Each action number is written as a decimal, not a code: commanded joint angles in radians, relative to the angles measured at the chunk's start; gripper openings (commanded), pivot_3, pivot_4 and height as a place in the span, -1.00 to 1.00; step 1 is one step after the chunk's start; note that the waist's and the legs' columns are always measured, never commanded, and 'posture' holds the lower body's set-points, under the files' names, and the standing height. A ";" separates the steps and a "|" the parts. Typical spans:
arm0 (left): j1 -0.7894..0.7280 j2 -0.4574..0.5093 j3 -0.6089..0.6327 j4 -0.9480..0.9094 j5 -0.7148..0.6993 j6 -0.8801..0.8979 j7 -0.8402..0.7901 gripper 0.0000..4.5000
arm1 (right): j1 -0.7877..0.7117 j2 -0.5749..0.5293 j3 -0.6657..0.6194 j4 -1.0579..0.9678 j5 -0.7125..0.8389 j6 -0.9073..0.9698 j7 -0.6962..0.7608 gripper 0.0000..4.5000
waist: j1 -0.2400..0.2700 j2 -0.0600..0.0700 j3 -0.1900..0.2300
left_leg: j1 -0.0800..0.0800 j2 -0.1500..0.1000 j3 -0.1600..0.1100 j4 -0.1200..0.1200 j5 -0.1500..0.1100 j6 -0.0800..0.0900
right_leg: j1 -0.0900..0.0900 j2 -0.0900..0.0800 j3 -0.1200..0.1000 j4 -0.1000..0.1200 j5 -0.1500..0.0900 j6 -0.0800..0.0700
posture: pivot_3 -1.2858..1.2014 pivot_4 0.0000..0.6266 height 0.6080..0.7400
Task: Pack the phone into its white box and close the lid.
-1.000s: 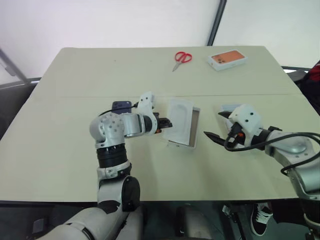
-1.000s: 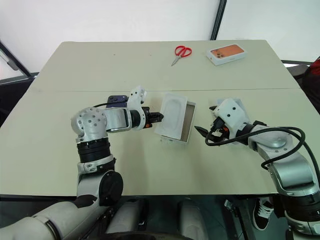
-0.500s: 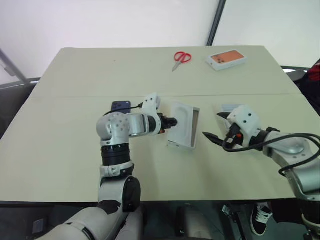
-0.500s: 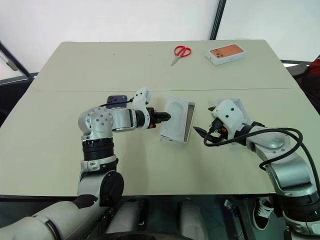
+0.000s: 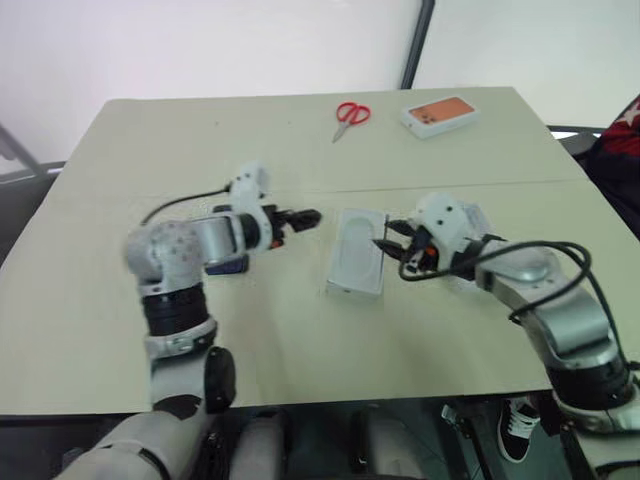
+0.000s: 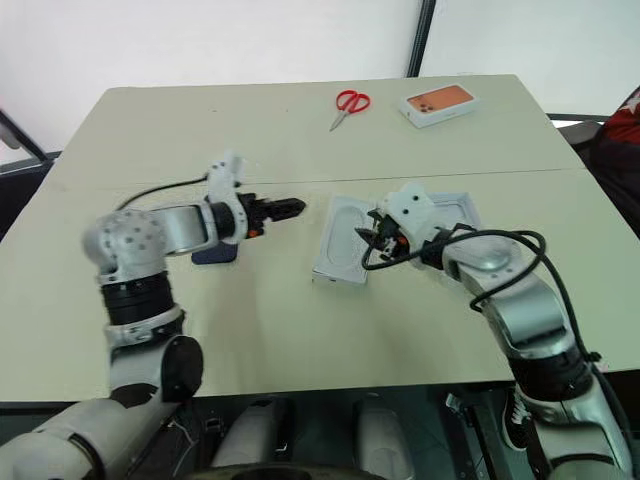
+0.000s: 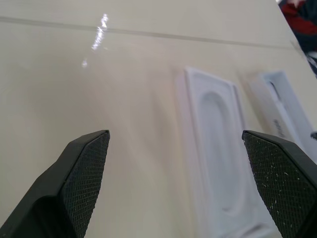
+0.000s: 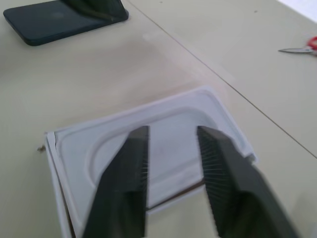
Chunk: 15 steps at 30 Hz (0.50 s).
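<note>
Phone (image 8: 54,20) is not packed yet: it lies flat on the desk (image 5: 300,340), just beside and partly under the left forearm, well apart from the white box (image 5: 352,291). It is a slim slab whose long axis seems to run away from the robot, though which end carries the camera cluster is hidden. The box lies with its long axis running away from the robot, and a flat insert (image 5: 357,245) with an oval recess covers its floor. The lid (image 6: 455,208) rests inside-up just beyond the right arm. The right pincer (image 8: 171,131) hovers at the insert's right edge, its gap narrow, nothing visibly between the fingers. The left pincer (image 5: 308,214) stands wide and empty. The step in hand looks like seating the insert in the box. Next, the phone needs an edge pinch but hardly any turn to match the box.
</note>
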 commanded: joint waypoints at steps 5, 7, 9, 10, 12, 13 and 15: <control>0.259 0.297 -0.258 -0.171 0.140 -0.540 -0.335 1.00 | -0.178 0.118 0.094 0.224 -0.125 0.081 -0.115 -0.97 | 0.015 0.000 0.000 | -0.002 0.000 0.000 0.000 0.000 0.000 | -0.001 -0.003 0.001 -0.001 0.000 0.000 | 0.03 -0.52 1.00; 0.344 0.349 -0.256 -0.198 0.145 -0.668 -0.430 1.00 | -0.206 0.142 0.106 0.283 -0.139 0.094 -0.120 -0.97 | 0.009 0.000 0.000 | -0.002 -0.001 0.001 0.000 0.000 0.001 | -0.002 -0.004 0.002 -0.002 0.000 -0.001 | 0.03 -0.52 1.00; 0.426 0.381 -0.240 -0.218 0.149 -0.796 -0.509 1.00 | -0.220 0.160 0.113 0.328 -0.150 0.087 -0.120 -0.97 | 0.005 0.000 0.000 | -0.002 0.000 0.001 0.000 -0.001 0.001 | -0.002 -0.004 0.001 -0.002 0.000 -0.001 | 0.03 -0.52 1.00; 0.464 0.398 -0.234 -0.227 0.152 -0.847 -0.543 1.00 | -0.227 0.166 0.118 0.352 -0.161 0.080 -0.124 -0.97 | 0.004 0.000 0.000 | -0.002 0.000 0.001 -0.001 -0.001 0.001 | -0.002 -0.003 0.001 -0.002 0.000 -0.001 | 0.03 -0.52 1.00; 0.517 0.435 -0.233 -0.241 0.141 -0.875 -0.600 1.00 | -0.238 0.176 0.128 0.397 -0.181 0.077 -0.131 -0.97 | 0.002 0.000 0.000 | -0.002 0.001 0.001 -0.001 -0.004 0.007 | -0.002 -0.003 0.002 -0.001 0.000 -0.001 | 0.03 -0.52 1.00; 0.530 0.443 -0.233 -0.244 0.137 -0.879 -0.611 1.00 | -0.241 0.174 0.138 0.416 -0.201 0.074 -0.139 -0.97 | 0.001 0.001 0.001 | -0.002 0.001 0.001 -0.001 -0.004 0.007 | -0.002 -0.003 0.002 -0.001 0.000 -0.001 | 0.03 -0.52 1.00; 0.538 0.443 -0.232 -0.242 0.136 -0.888 -0.613 1.00 | -0.244 0.177 0.140 0.441 -0.224 0.069 -0.149 -0.97 | 0.002 0.001 0.000 | -0.002 0.001 0.001 -0.001 -0.004 0.008 | -0.002 -0.003 0.002 -0.001 0.000 -0.001 | 0.03 -0.52 1.00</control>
